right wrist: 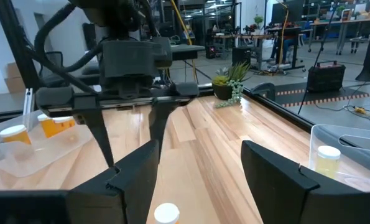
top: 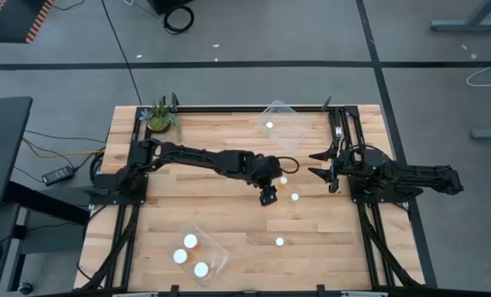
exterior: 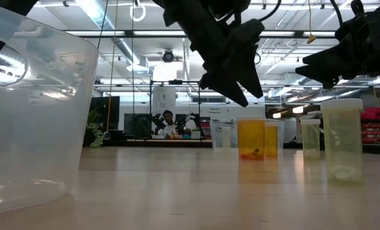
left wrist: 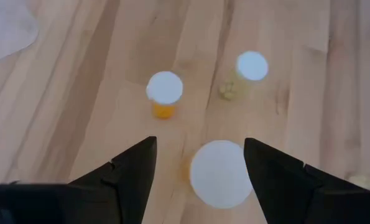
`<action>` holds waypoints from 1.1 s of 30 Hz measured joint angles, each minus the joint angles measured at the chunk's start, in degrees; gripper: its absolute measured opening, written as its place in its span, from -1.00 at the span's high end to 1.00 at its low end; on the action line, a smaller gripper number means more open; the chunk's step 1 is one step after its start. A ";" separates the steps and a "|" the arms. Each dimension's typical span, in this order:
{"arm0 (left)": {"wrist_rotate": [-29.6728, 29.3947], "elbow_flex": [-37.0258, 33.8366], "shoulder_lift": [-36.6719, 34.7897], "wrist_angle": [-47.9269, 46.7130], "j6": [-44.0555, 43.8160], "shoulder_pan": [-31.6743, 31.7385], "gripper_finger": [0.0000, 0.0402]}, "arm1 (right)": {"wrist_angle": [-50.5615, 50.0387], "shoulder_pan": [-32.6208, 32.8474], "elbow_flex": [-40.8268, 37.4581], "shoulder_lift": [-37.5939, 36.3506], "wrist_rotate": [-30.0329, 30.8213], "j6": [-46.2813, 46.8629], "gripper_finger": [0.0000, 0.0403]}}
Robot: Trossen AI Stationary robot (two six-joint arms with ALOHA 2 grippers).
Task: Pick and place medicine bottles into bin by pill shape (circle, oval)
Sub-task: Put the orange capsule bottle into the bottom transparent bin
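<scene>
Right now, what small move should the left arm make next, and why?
Probably lower the left gripper straight down. Its open fingers already straddle the white-capped medicine bottle standing on the wooden table, but they hover above it, so closing would likely miss.

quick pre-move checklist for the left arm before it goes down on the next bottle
1. Left gripper open: ok, fingers spread with nothing between them.
2. Target under it: ok, a white-capped bottle sits between the fingers in the left wrist view.
3. Neighbours apart from it: ok, the orange bottle and the pale bottle stand clear of it.
4. Right gripper out of the way: ok, open and parked at the table's right side.
5. Bins in place: ok, near bin holds three bottles, far bin holds one.
6. Pill shape in target: cannot tell, the cap hides it.
</scene>
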 joint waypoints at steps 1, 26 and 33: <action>-0.04 0.02 0.00 -0.34 0.05 -0.09 -0.28 | 0.03 0.01 0.00 0.02 0.00 0.00 -0.17; -0.36 0.11 4.08 -1.16 6.16 -2.62 -0.91 | 0.03 -0.01 0.00 0.02 0.00 0.00 -0.17; -0.25 0.08 6.21 1.75 8.32 -3.41 -0.89 | 0.21 -0.01 0.00 0.17 0.02 0.00 -0.17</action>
